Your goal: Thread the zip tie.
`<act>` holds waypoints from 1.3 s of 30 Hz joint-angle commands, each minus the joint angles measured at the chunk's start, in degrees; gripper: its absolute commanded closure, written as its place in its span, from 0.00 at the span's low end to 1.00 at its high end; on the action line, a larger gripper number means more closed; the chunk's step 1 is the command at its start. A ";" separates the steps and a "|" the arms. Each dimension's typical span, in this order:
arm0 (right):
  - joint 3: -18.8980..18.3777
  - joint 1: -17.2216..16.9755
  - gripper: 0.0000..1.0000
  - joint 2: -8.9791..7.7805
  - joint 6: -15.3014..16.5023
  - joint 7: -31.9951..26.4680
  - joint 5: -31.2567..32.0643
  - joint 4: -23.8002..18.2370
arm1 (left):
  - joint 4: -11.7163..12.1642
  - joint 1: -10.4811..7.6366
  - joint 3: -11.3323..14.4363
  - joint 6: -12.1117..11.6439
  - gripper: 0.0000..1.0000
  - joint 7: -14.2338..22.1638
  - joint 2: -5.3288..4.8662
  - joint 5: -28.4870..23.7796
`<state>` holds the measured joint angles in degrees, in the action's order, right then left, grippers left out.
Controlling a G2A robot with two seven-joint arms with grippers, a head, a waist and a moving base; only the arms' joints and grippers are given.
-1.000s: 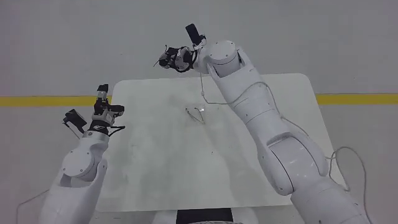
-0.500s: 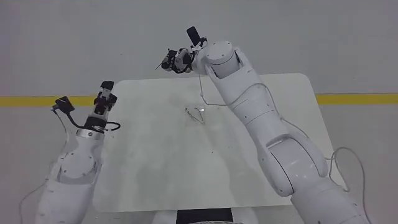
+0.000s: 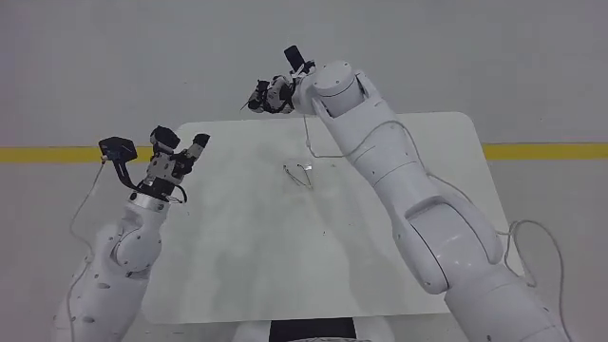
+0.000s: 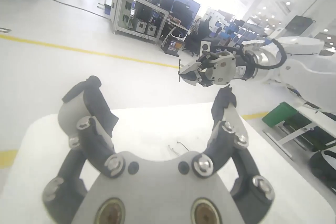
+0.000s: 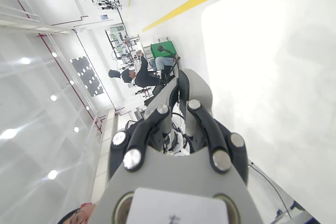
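Note:
My right gripper [image 3: 256, 96] hangs in the air just past the table's far edge, shut on a thin black zip tie [image 4: 179, 68] that stands upright out of its fingertips [image 4: 185, 74]. In its own wrist view the right gripper [image 5: 176, 83] shows both fingers pressed together. A second, pale zip tie [image 3: 300, 173] lies bent on the white table [image 3: 380, 247] near the middle, also visible as a thin curl [image 4: 178, 146]. My left gripper [image 3: 182, 148] is over the table's left far corner, open and holding nothing, its fingers [image 4: 90, 104] spread wide and pointing toward the right gripper.
A thin white cable [image 3: 309, 138] hangs from the right arm onto the table's far part. Yellow floor lines [image 3: 532, 151] run past the table's sides. A green bin [image 4: 282, 112] stands on the floor beyond the right side.
My left arm has swung its wrist around so that its open gripper now points across the table toward the right gripper. The right gripper has shifted only slightly, still holding the zip tie.

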<state>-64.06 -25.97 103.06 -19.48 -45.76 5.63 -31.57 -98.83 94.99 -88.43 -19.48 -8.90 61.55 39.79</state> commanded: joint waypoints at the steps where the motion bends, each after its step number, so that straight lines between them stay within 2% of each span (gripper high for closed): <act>1: 0.16 -0.32 1.00 -0.01 0.21 0.40 0.30 -0.34 | -0.36 -0.33 -0.11 0.00 0.00 0.19 -0.12 2.60; 2: 0.62 -0.54 1.00 -0.06 0.00 0.65 1.18 -1.30 | -0.72 -0.91 -0.31 0.00 0.00 -0.69 -0.44 10.17; 4: 0.91 -0.20 1.00 -0.18 0.00 -0.04 1.92 -1.33 | -0.24 -1.21 0.39 0.00 0.00 -3.32 -0.74 16.69; 6: 1.43 1.28 1.00 -0.14 0.00 -1.06 2.99 -0.10 | 0.19 -2.43 0.83 0.00 0.00 -6.86 -1.42 27.85; 10: 2.30 4.97 1.00 0.53 0.00 -2.74 3.51 3.62 | 2.46 -4.35 2.10 0.00 0.00 -11.34 -2.65 40.29; 15: 3.71 10.71 1.00 2.15 0.00 -5.68 3.75 11.31 | 4.79 -7.13 2.54 0.00 0.00 -15.22 -3.65 50.17; 20: 4.44 15.46 1.00 4.38 0.00 -7.88 2.62 19.18 | 4.51 -8.63 4.44 1.67 0.00 -15.41 -5.15 50.17; 28: 4.44 15.46 1.00 4.38 0.00 -7.88 2.62 19.18 | 4.51 -8.63 4.44 1.67 0.00 -15.41 -5.15 50.17; 29: 4.41 15.23 1.00 4.37 0.09 -7.60 2.57 19.10 | 3.93 -8.97 4.61 2.46 0.00 -14.23 -5.47 50.17; 32: 4.18 13.87 1.00 4.27 0.00 -7.15 2.16 18.26 | 1.86 -10.22 6.87 5.65 0.00 -10.69 -8.45 50.17; 35: 4.15 13.74 1.00 4.49 0.00 -7.30 1.87 18.35 | 1.29 -12.86 11.82 10.41 0.00 -8.86 -13.84 50.17; 36: 4.22 13.84 1.00 4.72 0.00 -7.55 1.72 18.50 | 1.62 -14.28 14.62 12.68 0.00 -8.71 -16.21 50.17; 38: 4.44 14.28 1.00 5.10 0.00 -7.60 1.78 19.01 | 2.69 -16.89 19.65 16.02 0.00 -8.53 -19.89 50.17; 39: 4.50 14.62 1.00 5.37 0.00 -7.54 1.68 19.40 | 3.42 -18.84 23.47 18.66 0.00 -9.24 -22.23 50.17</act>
<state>-59.62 -11.67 108.21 -19.48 -53.37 7.38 -12.54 -96.19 78.20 -69.47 -3.76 -17.55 42.08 89.95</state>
